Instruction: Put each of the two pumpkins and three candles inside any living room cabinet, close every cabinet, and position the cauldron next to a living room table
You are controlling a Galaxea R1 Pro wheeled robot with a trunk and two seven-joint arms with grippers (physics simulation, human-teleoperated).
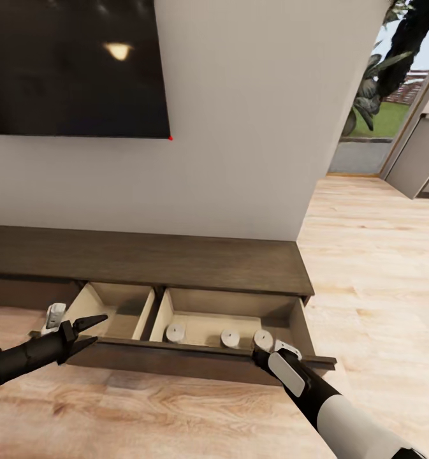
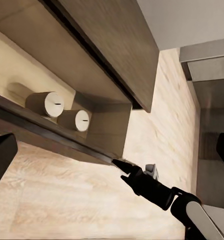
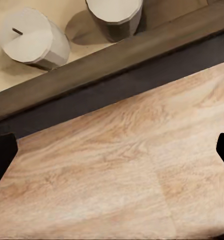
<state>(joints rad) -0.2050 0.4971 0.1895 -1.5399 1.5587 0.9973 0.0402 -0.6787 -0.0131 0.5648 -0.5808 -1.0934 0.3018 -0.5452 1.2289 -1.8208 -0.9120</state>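
With the cabinet (image 1: 176,268) standing pulled open along the wall under a dark TV screen (image 1: 74,64), three candles (image 1: 230,338) sit upright in a row on the pale floor of its right-hand compartment, near the front panel. Left-hand compartment looks bare, though its near corner is hidden behind the drawer front.

Right gripper (image 1: 284,349) rests at the top edge of the drawer front (image 1: 195,360), just beside the rightmost candle; its fingers show spread wide at the borders of the right wrist view, holding nothing. Left gripper (image 1: 87,331) hovers by the left end of the same front, fingers parted, empty.

No pumpkins visible here. Judged step: candles are in, so the front is due for closing. To do it well, press flat and square against the panel with both grippers, pushing evenly so the long front does not skew, and keep the fingers off the top edge.
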